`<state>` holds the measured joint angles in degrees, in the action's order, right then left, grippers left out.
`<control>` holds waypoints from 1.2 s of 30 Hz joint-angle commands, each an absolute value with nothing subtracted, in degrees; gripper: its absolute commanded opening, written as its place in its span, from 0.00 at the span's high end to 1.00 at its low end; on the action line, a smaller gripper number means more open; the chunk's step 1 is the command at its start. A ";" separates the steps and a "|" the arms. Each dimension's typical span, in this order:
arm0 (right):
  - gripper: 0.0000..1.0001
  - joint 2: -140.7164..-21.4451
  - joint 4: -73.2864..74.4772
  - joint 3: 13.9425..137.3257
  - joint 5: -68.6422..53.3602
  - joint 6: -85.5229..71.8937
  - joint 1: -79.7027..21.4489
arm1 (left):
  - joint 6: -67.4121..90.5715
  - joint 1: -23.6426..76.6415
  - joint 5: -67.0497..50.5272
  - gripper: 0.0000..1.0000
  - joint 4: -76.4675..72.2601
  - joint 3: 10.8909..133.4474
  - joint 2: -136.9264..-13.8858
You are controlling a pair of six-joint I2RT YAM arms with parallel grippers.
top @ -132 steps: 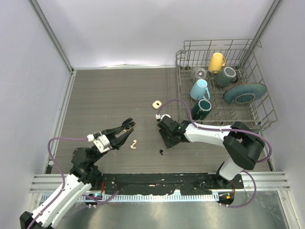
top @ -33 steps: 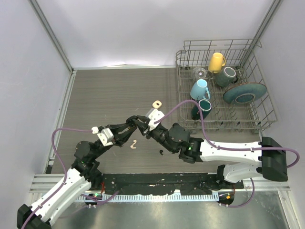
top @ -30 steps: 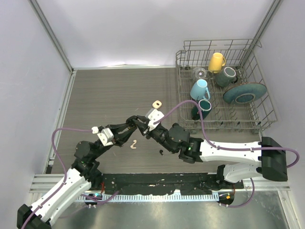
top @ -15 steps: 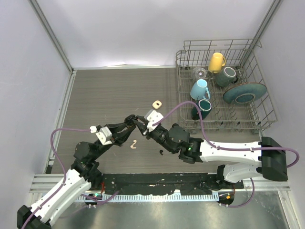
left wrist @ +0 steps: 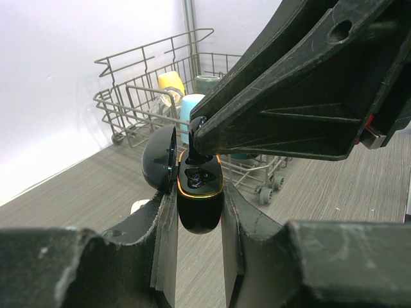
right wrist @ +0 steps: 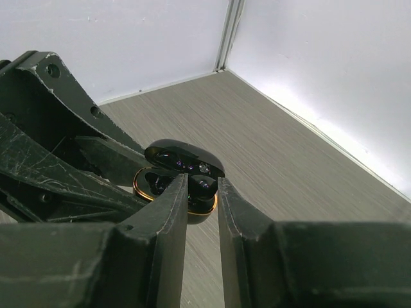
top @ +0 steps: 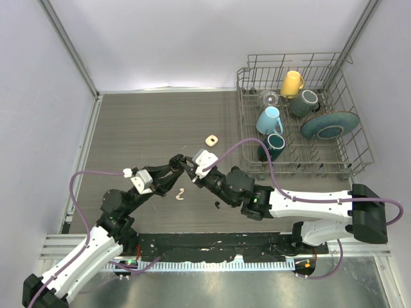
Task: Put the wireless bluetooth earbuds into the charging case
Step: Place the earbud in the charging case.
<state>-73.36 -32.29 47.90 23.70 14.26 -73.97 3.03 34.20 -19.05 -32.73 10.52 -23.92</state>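
The black earbud (right wrist: 205,187) looks tiny, light and slippery, so hold it by its sides. The right gripper (right wrist: 200,185) pinches it, jaws almost closed, at the open case (left wrist: 200,215). The left gripper (left wrist: 198,196) squeezes the case's smooth sides.

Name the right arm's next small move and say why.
Probably ease the right gripper down a touch: its black earbud hangs at the rim of the charging case, which the left gripper clamps with its lid open, and it does not look seated yet.
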 commanded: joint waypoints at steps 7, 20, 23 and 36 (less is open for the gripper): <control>0.99 -74.53 -28.57 53.26 24.61 17.40 -74.44 | 2.55 34.28 -18.98 1.00 -36.47 13.01 -23.91; 0.89 -79.36 -9.41 63.62 22.77 6.95 -74.44 | 1.32 34.28 -17.84 1.00 -36.30 13.01 -23.47; 0.88 -80.33 -7.56 64.51 22.59 5.80 -74.44 | 1.23 34.28 -17.23 1.00 -36.30 12.92 -23.12; 0.77 -77.87 -8.70 60.91 19.87 3.69 -74.53 | 1.76 34.28 -14.41 1.00 -38.50 11.43 -21.27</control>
